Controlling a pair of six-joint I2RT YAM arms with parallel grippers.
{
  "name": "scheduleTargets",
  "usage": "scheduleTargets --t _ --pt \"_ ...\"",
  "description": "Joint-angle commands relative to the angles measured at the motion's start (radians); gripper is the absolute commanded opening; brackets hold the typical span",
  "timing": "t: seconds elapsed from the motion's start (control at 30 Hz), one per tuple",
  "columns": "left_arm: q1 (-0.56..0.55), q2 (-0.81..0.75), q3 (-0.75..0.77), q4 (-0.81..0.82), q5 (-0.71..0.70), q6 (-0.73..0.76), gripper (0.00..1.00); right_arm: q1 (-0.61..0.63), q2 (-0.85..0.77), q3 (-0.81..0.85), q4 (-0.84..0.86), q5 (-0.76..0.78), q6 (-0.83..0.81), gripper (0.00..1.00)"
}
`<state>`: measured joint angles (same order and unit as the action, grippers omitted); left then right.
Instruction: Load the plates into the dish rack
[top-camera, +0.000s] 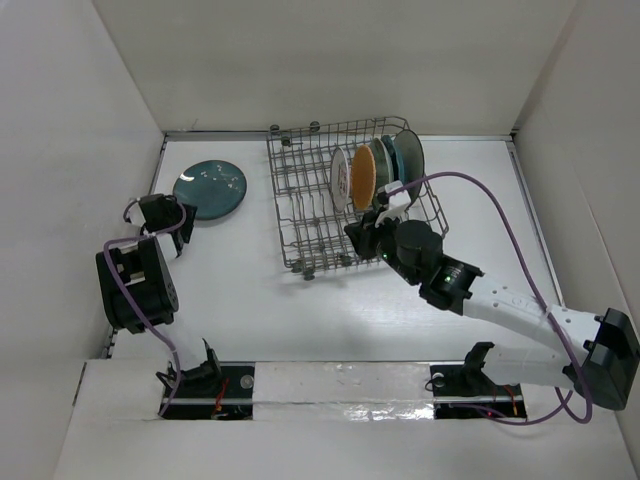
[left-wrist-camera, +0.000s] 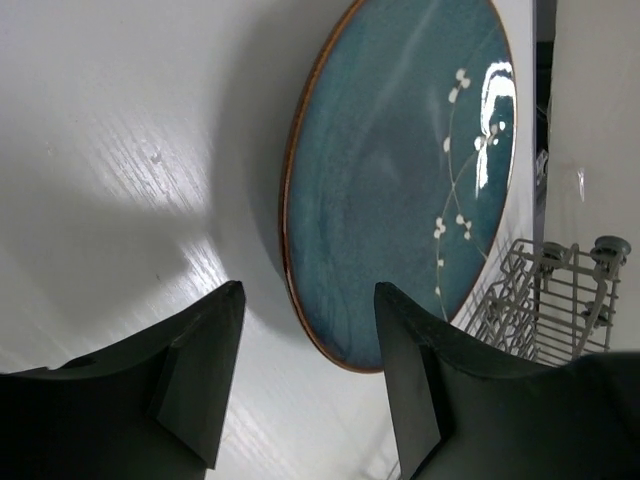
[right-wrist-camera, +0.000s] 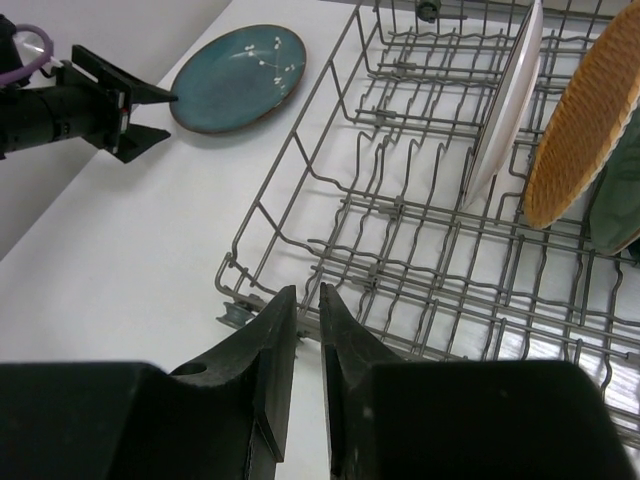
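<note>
Seen closest: left end effector (left-wrist-camera: 308, 320) spread wide at rim of dark teal plate (left-wrist-camera: 400, 170), flat on worktop (left-wrist-camera: 120, 150) left of dish rack (top-camera: 283, 200), presumably lined up for edge pickup. Right end effector (right-wrist-camera: 308, 300) barely parted, empty, above rack corner; other plates (top-camera: 362, 178) upright between tines.

Dark teal plate (left-wrist-camera: 400, 180): glossy glaze with a hard highlight, thin brown rim. White plate (right-wrist-camera: 505, 90): smooth, glossy. Tan-orange plate (right-wrist-camera: 585, 120): woven-look texture, matt. Dish rack (right-wrist-camera: 397, 207): grey metal wire, smooth, dull satin. Table (left-wrist-camera: 120, 150): white, smooth, soft sheen with faint streaks. Left gripper (left-wrist-camera: 310, 300) and right gripper (right-wrist-camera: 307, 292): fingers look like black plastic, matt. Cable (top-camera: 500, 215) on the right arm: purple, smooth jacket. Strip (top-camera: 340, 385) along the near edge: wrinkled, shiny film.
</note>
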<state>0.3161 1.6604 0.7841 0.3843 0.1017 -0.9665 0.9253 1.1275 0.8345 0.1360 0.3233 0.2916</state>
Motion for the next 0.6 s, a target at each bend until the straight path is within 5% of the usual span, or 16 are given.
scheduleTargets --t 0.0,0.57 --pt "0.005 0.039 -0.002 0.119 0.029 -0.067 0.5 0.01 0.002 0.008 0.059 -0.006 -0.002 0.22" --pt "0.005 0.185 0.001 0.321 0.099 -0.195 0.28 0.001 0.003 0.006 0.062 0.002 -0.002 0.22"
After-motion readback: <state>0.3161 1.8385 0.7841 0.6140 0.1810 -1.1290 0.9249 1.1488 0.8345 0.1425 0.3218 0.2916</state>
